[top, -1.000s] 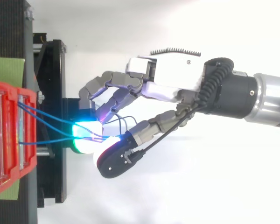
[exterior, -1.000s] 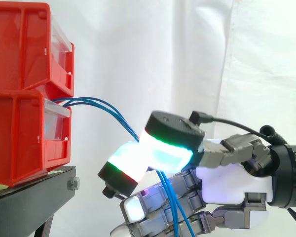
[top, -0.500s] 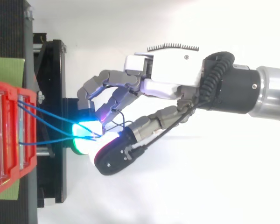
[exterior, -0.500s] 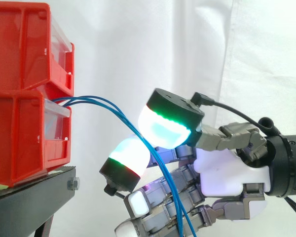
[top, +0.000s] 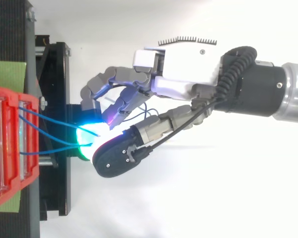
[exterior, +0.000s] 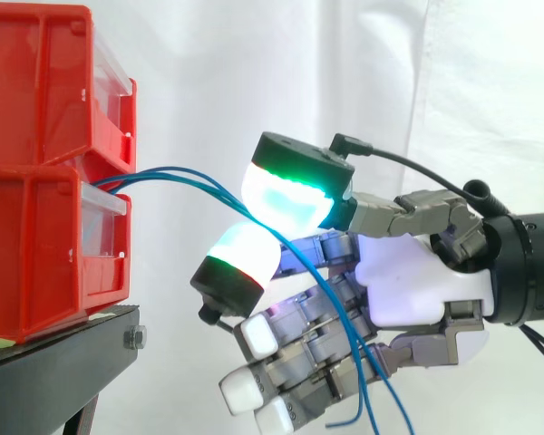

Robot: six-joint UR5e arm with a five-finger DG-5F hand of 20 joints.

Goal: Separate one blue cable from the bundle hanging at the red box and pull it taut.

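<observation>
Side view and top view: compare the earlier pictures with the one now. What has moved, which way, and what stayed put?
The hand has risen, and its glowing fingers have edged toward the red bins. The blue cables went up with it, so their arc sits higher. The fingers stay closed on the blue cables. The red bins and the black stand have not moved.

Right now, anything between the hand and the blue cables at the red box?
Nothing visible: the blue cables run through open air from the red box right up to the hand.
</observation>
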